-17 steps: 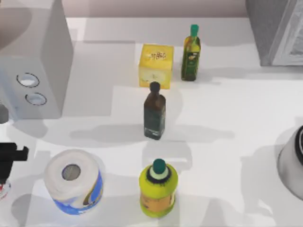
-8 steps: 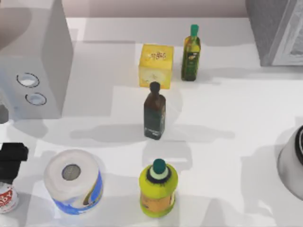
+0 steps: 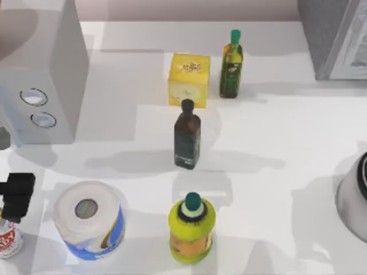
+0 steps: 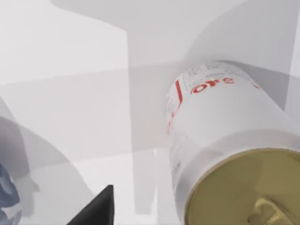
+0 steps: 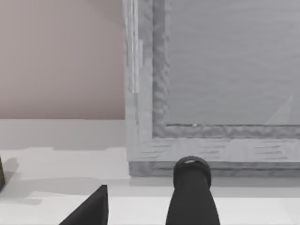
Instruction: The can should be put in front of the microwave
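Top view: can [image 3: 8,241] stands upright at the table's near-left corner, in front of the microwave [image 3: 35,74] though well apart from it. Left gripper [image 3: 15,197] sits just above it.

Left wrist view: can [image 4: 225,154] beside one dark finger [image 4: 96,208]; whether the jaws are apart or together, cannot tell.

Right wrist view: right arm parked facing the darker appliance [image 5: 215,79].

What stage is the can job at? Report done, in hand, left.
Done: the can stands upright on the table at the top view's lower left, below the microwave and its dials, beside the paper roll.
In hand: the left gripper hangs just above the can; the left wrist view shows the can apart from the finger.
Left: clearing the left arm. The right gripper sits parked near the darker appliance.
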`<control>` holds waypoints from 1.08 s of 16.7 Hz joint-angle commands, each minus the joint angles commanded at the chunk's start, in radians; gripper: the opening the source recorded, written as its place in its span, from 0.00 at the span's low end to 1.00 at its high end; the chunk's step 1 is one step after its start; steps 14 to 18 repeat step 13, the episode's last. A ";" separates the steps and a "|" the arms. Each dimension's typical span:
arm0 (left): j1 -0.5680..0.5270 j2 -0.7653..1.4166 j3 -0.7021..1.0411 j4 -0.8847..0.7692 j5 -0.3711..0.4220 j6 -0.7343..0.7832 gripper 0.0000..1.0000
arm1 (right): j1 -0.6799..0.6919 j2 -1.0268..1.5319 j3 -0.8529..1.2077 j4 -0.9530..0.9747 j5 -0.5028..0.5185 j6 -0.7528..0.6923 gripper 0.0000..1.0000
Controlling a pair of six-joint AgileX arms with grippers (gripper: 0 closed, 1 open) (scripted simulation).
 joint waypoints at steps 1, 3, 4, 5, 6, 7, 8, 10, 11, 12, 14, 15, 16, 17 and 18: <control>0.000 0.001 0.003 -0.003 0.000 0.000 1.00 | 0.000 0.000 0.000 0.000 0.000 0.000 1.00; 0.000 -0.002 0.027 -0.031 0.000 0.000 1.00 | 0.000 0.000 0.000 0.000 0.000 0.000 1.00; -0.001 -0.005 0.038 -0.045 0.000 -0.001 1.00 | 0.000 0.000 0.000 0.000 0.000 0.000 1.00; -0.001 -0.007 0.050 -0.059 0.000 -0.001 1.00 | 0.000 0.000 0.000 0.000 0.000 0.000 1.00; -0.001 -0.009 0.062 -0.073 0.000 -0.001 1.00 | 0.000 0.000 0.000 0.000 0.000 0.000 1.00; -0.001 -0.011 0.073 -0.087 0.000 -0.001 1.00 | 0.000 0.000 0.000 0.000 0.000 0.000 1.00; -0.002 -0.013 0.085 -0.101 0.000 -0.002 1.00 | 0.000 0.000 0.000 0.000 0.000 0.000 1.00; -0.002 -0.018 0.108 -0.128 0.000 -0.002 1.00 | 0.000 0.000 0.000 0.000 0.000 0.000 1.00; -0.002 -0.020 0.121 -0.145 0.000 -0.002 1.00 | 0.000 0.000 0.000 0.000 0.000 0.000 1.00; -0.002 -0.024 0.134 -0.161 0.000 -0.003 1.00 | 0.000 0.000 0.000 0.000 0.000 0.000 1.00; -0.002 -0.026 0.140 -0.166 0.000 -0.003 1.00 | 0.000 0.000 0.000 0.000 0.000 0.000 1.00; -0.002 -0.026 0.140 -0.166 0.000 -0.003 1.00 | 0.000 0.000 0.000 0.000 0.000 0.000 1.00; -0.002 -0.026 0.140 -0.166 0.000 -0.003 1.00 | 0.000 0.000 0.000 0.000 0.000 0.000 1.00; -0.002 -0.026 0.140 -0.166 0.000 -0.003 1.00 | 0.000 0.000 0.000 0.000 0.000 0.000 1.00; -0.002 -0.026 0.140 -0.166 0.000 -0.003 1.00 | 0.000 0.000 0.000 0.000 0.000 0.000 1.00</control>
